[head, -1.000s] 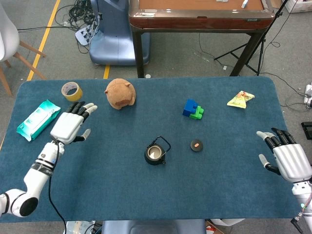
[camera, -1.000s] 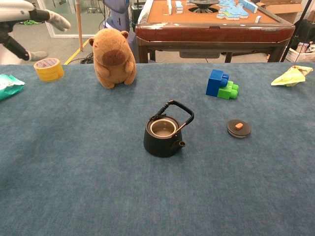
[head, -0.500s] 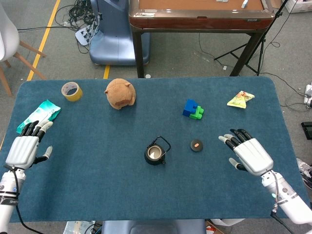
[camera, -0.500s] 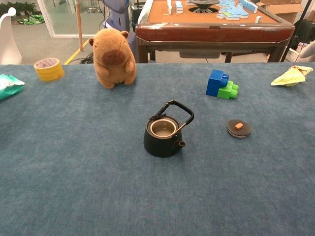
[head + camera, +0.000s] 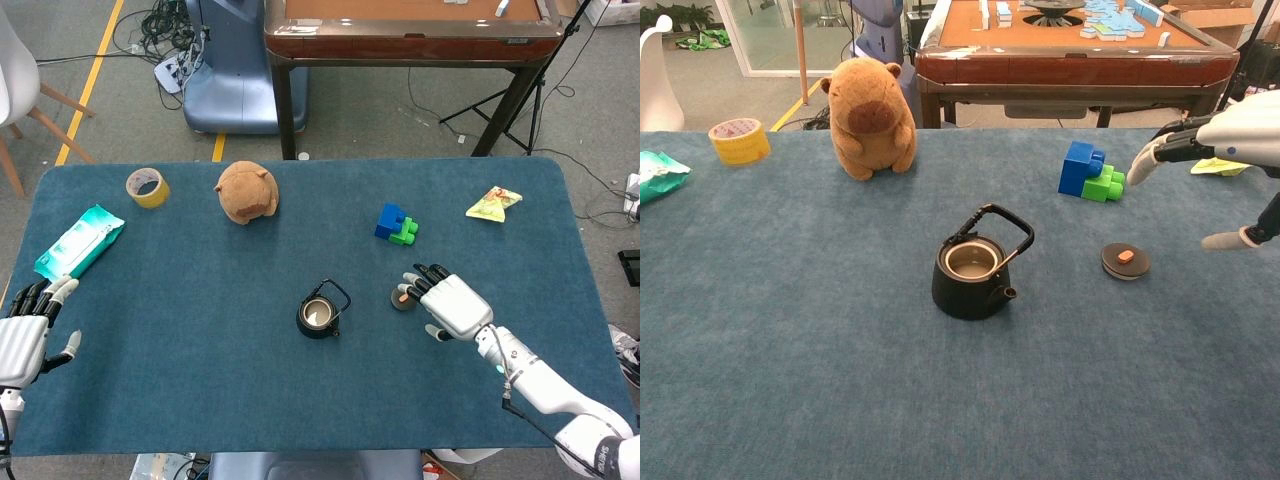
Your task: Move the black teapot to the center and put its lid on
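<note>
Lighting's bright and even in both views, pretty diffuse, only soft faint shadows on the blue table [image 5: 200, 380]. Everything's sharp, no real glare; chest view bows slightly at the edges.

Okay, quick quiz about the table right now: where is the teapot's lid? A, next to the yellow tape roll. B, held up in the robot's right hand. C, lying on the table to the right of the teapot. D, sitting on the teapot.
C: the lid lies flat on the cloth right of the open black teapot, with the right hand above it, not holding it.
</note>
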{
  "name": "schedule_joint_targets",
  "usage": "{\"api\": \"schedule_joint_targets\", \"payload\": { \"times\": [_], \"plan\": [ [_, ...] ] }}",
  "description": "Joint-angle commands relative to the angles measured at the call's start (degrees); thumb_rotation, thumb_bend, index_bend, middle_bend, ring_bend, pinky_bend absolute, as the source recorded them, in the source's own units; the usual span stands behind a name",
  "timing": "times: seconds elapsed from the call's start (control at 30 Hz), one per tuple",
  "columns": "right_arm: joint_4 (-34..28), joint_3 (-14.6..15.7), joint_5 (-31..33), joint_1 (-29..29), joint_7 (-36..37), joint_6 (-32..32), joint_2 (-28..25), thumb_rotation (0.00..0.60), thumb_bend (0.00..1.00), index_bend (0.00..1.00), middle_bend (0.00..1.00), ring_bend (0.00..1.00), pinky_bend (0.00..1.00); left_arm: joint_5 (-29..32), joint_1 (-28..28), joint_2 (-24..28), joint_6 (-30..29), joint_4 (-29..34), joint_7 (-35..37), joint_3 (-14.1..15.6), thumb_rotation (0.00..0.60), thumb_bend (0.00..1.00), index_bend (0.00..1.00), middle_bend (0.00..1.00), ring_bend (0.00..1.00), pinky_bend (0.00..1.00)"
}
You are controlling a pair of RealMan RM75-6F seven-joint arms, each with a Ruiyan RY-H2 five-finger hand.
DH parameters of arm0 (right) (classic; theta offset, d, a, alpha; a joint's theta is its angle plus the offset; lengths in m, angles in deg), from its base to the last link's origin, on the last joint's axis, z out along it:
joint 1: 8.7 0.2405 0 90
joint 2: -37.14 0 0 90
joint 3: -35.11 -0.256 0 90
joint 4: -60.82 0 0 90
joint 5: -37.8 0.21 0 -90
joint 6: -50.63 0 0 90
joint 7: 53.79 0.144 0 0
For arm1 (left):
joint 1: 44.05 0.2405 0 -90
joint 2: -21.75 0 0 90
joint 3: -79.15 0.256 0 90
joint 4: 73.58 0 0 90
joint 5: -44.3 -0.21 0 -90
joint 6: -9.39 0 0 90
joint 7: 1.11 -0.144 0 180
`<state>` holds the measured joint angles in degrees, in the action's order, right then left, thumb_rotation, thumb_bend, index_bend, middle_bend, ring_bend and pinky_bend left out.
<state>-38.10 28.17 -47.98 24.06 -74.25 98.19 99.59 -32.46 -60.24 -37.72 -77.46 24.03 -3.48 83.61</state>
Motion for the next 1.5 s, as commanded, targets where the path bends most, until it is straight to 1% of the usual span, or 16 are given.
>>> {"api": "schedule_joint_targets", "payload": {
  "times": [0.03,0.17,0.23,0.3,0.37,0.5,0.73,1.1,1.5],
  "plan": [
    [4.4,-0.6,3.5,2.3,-2.5,-2.2,3.6,0.6,0.23,0.2,0.15,0.07,0.16,-1.2,1.6,-0.2,-1.2,0.1,0.3,0.0,0.6,0.38,0.11,0.11,0.01,0.03],
    [8.3,-0.6,7.1,4.1,-4.4,-4.2,6.6,0.6,0.23,0.21,0.15,0.05,0.16,-1.6,2.9,-0.2,-1.1,-0.1,0.6,-0.4,0.6,0.38,0.11,0.11,0.01,0.03],
    [10.1,-0.5,8.7,4.9,-5.6,-4.7,8.2,0.6,0.23,0.22,0.13,0.01,0.12,-1.9,3.4,-0.4,-0.9,-0.3,1.0,-0.7,0.6,0.38,0.11,0.11,0.01,0.03],
    [11.4,-0.4,10.1,5.4,-6.9,-4.9,9.5,0.6,0.23,0.23,0.09,0.0,0.02,-2.2,3.8,-0.5,-0.9,-0.5,1.3,-1.0,0.6,0.38,0.11,0.11,0.01,0.03],
    [12.5,-0.3,11.2,5.9,-7.9,-4.7,11.0,0.6,0.24,0.24,0.07,0.0,0.0,-2.5,4.2,-0.8,-0.7,-0.7,1.5,-1.2,0.6,0.38,0.11,0.11,0.01,0.03],
    [15.1,0.5,12.1,6.8,-9.8,-4.1,14.0,0.6,0.25,0.25,0.06,0.0,0.0,-2.8,4.8,-1.0,0.2,-1.0,2.0,-1.7,0.6,0.38,0.11,0.11,0.01,0.03],
    [18.9,1.6,13.4,7.8,-10.9,-3.9,17.4,0.6,0.25,0.25,0.05,0.0,0.0,-2.7,5.8,-1.8,0.8,-2.0,3.4,-2.9,0.6,0.38,0.11,0.11,0.01,0.03],
    [22.7,3.0,15.0,8.8,-11.2,-3.9,20.4,0.6,0.25,0.25,0.05,0.0,0.0,-2.8,6.8,-2.5,2.3,-3.1,4.3,-4.2,0.6,0.38,0.11,0.1,0.01,0.03],
    [26.1,3.6,16.1,10.1,-11.4,-4.5,22.8,0.6,0.25,0.28,0.05,0.0,0.0,-3.2,7.7,-2.4,2.8,-3.3,4.6,-5.4,0.6,0.38,0.12,0.1,0.01,0.03]
  ]
}}
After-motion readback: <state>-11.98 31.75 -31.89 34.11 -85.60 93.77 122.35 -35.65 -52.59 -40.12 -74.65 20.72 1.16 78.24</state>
